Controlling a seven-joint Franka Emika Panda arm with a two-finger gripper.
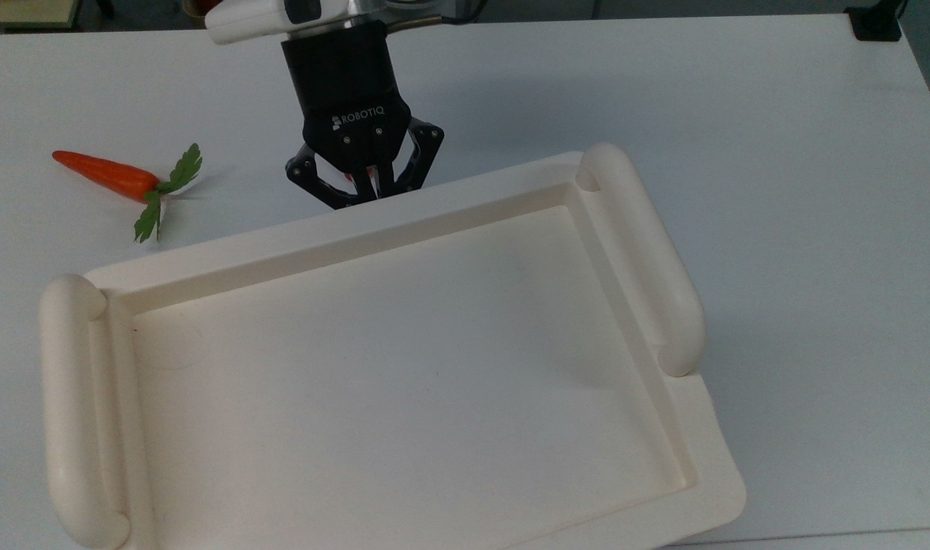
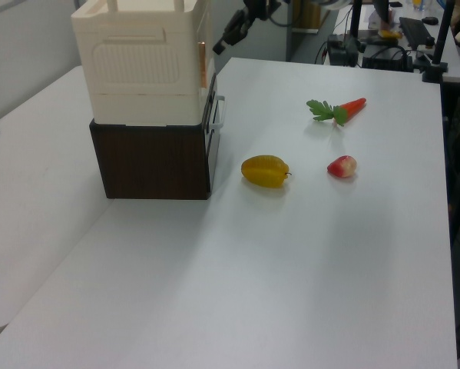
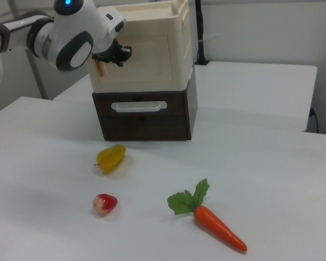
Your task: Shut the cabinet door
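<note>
A: Door status?
B: Cabinet door (image 3: pixel 143 61) sits flush with the cabinet front, I judge it shut. Tool (image 1: pixel 364 186) presses near its handle edge, fingers spread partway, gripping nothing.
A: Left?
B: I only need to back off.

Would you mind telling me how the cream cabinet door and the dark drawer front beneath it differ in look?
The cabinet door is cream with a raised panel outline, while the drawer front is dark brown and plain. The cabinet door carries a slim copper-coloured handle at the right view's left edge, standing upright; the drawer front has a wide pale handle lying level across it. The gripper is at the cabinet door, not the drawer front. Both look shut, flush with the cabinet's face.
</note>
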